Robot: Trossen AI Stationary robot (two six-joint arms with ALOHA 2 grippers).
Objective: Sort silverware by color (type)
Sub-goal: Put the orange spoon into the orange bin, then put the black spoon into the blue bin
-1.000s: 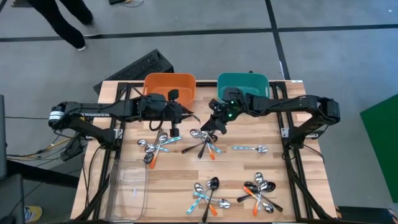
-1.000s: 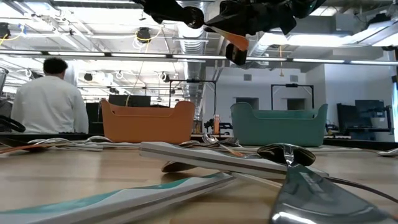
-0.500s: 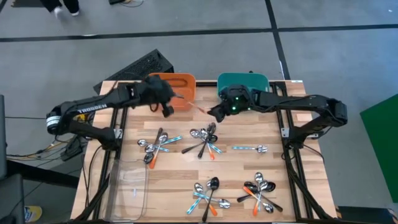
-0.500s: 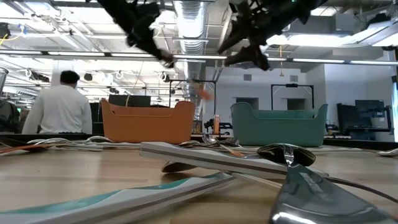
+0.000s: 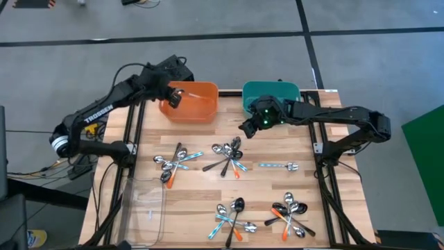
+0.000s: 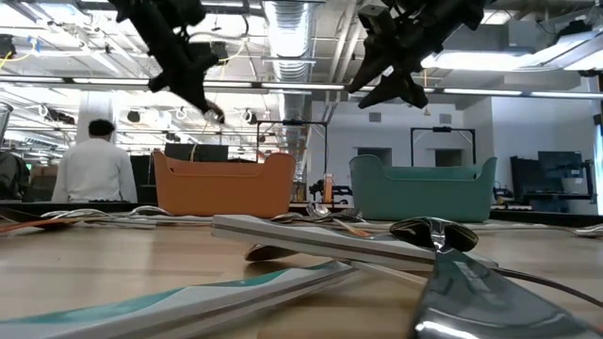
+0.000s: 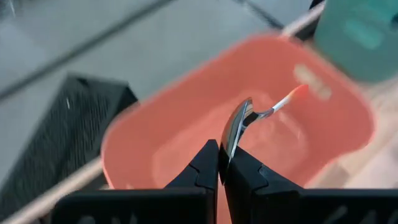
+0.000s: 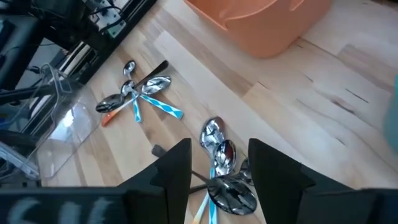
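Observation:
My left gripper (image 5: 172,99) hangs over the orange bin (image 5: 202,107) at the table's far edge, shut on an orange-handled spoon (image 7: 242,118). My right gripper (image 5: 246,128) hovers open above the table by the near left corner of the teal bin (image 5: 277,89); nothing is between its fingers (image 8: 180,163). The rest of the silverware lies in crossed heaps on the wooden table: one (image 5: 173,161) at the left, one (image 5: 229,156) under my right gripper, a single light-blue spoon (image 5: 279,165), and two heaps (image 5: 234,217) (image 5: 291,212) near the front. My left gripper pinches the spoon's shiny metal bowl (image 7: 229,138) edge-on between its two shut fingers. The orange handle (image 7: 292,96) sticks out beyond the fingertips, and the spoon is lifted clear above the inside of the orange bin (image 7: 155,149).
A clear plastic tray (image 5: 146,205) lies at the table's near left. A black box (image 5: 152,76) sits beyond the far left corner. In the low view a person in white (image 6: 89,169) stands in the room behind the table.
My left gripper has left the middle of the table, where the two grippers met, and swung toward the far edge to hang over the orange bin, carrying the orange-handled spoon. My right gripper has opened, let go of that spoon, and stayed near the teal bin.

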